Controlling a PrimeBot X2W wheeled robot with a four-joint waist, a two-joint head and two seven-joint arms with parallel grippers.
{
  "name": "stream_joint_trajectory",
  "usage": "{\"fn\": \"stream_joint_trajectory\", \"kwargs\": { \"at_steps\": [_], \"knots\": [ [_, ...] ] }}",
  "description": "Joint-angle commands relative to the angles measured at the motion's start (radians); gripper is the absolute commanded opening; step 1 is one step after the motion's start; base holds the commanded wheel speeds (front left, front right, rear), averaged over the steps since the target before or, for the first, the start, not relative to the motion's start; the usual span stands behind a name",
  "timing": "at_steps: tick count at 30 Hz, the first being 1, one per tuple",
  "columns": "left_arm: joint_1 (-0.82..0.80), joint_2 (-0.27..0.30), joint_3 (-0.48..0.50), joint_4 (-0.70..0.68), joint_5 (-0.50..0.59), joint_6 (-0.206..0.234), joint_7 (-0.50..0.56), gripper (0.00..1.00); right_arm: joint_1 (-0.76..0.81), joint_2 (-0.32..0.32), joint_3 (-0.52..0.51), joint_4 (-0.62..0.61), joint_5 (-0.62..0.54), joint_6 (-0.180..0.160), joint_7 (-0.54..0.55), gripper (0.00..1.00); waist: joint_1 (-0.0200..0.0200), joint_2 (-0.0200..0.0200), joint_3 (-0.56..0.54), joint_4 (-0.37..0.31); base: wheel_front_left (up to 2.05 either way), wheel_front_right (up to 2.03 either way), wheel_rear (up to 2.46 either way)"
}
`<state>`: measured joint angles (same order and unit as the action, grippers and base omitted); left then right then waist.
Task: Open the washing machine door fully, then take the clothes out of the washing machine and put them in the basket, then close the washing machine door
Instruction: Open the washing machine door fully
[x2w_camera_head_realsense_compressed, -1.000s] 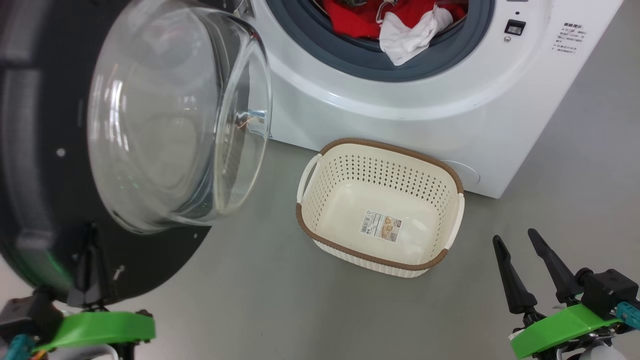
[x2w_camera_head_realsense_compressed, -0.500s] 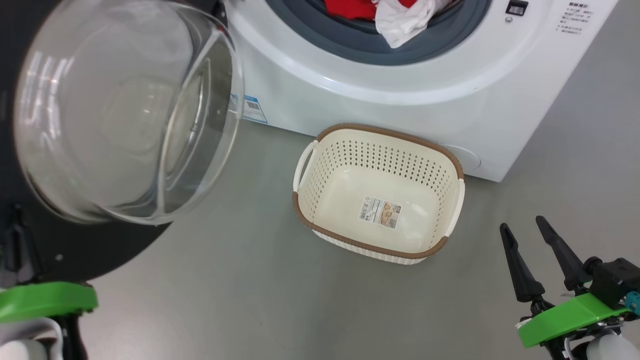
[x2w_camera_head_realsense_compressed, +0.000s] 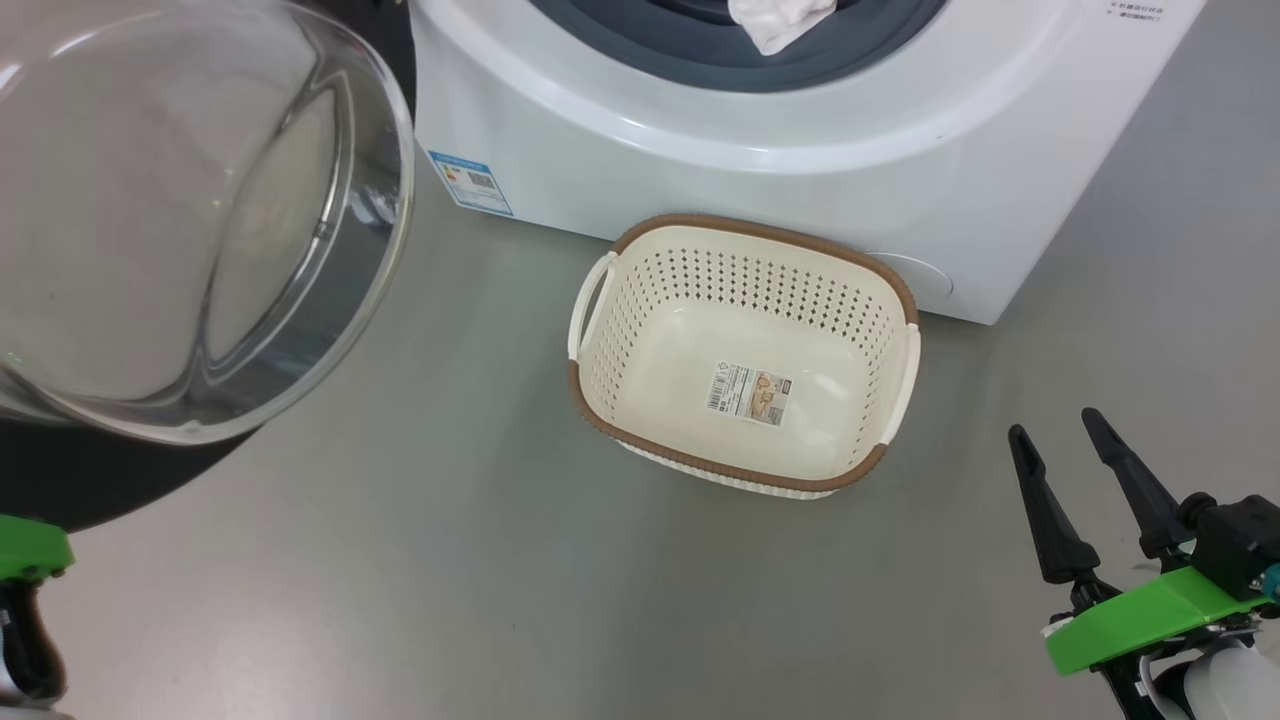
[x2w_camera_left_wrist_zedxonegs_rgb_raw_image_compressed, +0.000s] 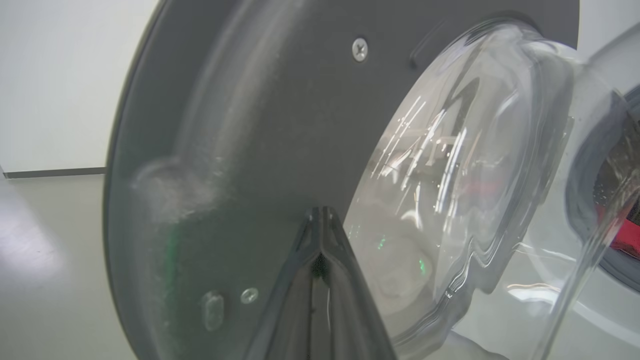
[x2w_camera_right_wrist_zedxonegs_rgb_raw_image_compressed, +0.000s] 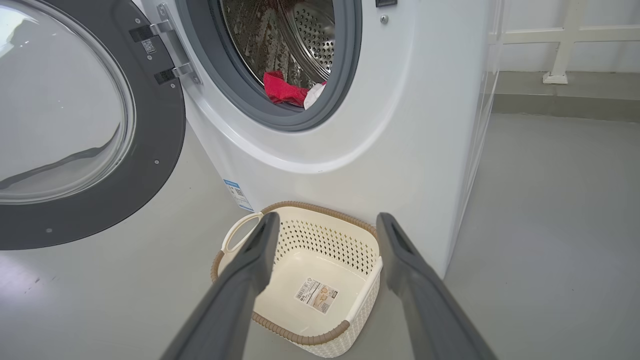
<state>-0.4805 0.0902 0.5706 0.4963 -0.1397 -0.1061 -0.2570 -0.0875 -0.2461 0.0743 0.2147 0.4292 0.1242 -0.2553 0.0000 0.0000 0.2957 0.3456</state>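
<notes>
The washing machine door (x2w_camera_head_realsense_compressed: 180, 220) stands swung out at the left, its clear glass bowl bulging from the black rim (x2w_camera_right_wrist_zedxonegs_rgb_raw_image_compressed: 150, 150). My left gripper (x2w_camera_left_wrist_zedxonegs_rgb_raw_image_compressed: 320, 212) is shut on nothing, its tips close against the door's dark inner face. The white washing machine (x2w_camera_head_realsense_compressed: 800, 170) has its drum open. The clothes lie at the drum's mouth: a red garment (x2w_camera_right_wrist_zedxonegs_rgb_raw_image_compressed: 280, 90) and a white cloth (x2w_camera_right_wrist_zedxonegs_rgb_raw_image_compressed: 314, 95), which also hangs over the gasket (x2w_camera_head_realsense_compressed: 775, 20). The cream basket (x2w_camera_head_realsense_compressed: 760, 232) sits empty on the floor before the machine. My right gripper (x2w_camera_head_realsense_compressed: 1055, 425) hangs open, right of the basket (x2w_camera_right_wrist_zedxonegs_rgb_raw_image_compressed: 300, 336).
Grey floor (x2w_camera_head_realsense_compressed: 480, 560) stretches between the door and the basket. A blue label (x2w_camera_head_realsense_compressed: 470, 182) sits low on the machine's front. A white wall and a white frame (x2w_camera_right_wrist_zedxonegs_rgb_raw_image_compressed: 560, 45) stand behind the machine at the right.
The head camera has tilted down. The door has swung wider to the left, uncovering the blue label. My left gripper went left with it. The right gripper stays open.
</notes>
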Motion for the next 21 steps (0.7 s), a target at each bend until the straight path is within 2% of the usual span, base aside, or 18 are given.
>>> {"fn": "stream_joint_trajectory", "kwargs": {
  "at_steps": [1,12,21],
  "knots": [
    [-0.018,0.062,0.038,-0.015,0.009,0.000,-0.005,0.00,-0.018,-0.014,0.020,-0.025,-0.012,0.007,-0.006,1.00,0.0000,0.0000,0.004,-0.004,0.00,0.00,0.00],
    [-0.037,0.077,0.086,0.032,0.053,-0.012,-0.005,0.00,-0.015,-0.009,0.026,-0.016,-0.009,0.007,-0.006,1.00,0.0000,0.0000,-0.016,-0.016,0.00,0.00,0.00],
    [0.010,0.057,0.053,0.031,0.053,-0.023,-0.005,0.00,0.003,-0.004,0.019,-0.013,-0.009,0.007,-0.006,1.00,0.0000,0.0000,-0.060,-0.008,0.00,0.00,0.00]
  ]
}}
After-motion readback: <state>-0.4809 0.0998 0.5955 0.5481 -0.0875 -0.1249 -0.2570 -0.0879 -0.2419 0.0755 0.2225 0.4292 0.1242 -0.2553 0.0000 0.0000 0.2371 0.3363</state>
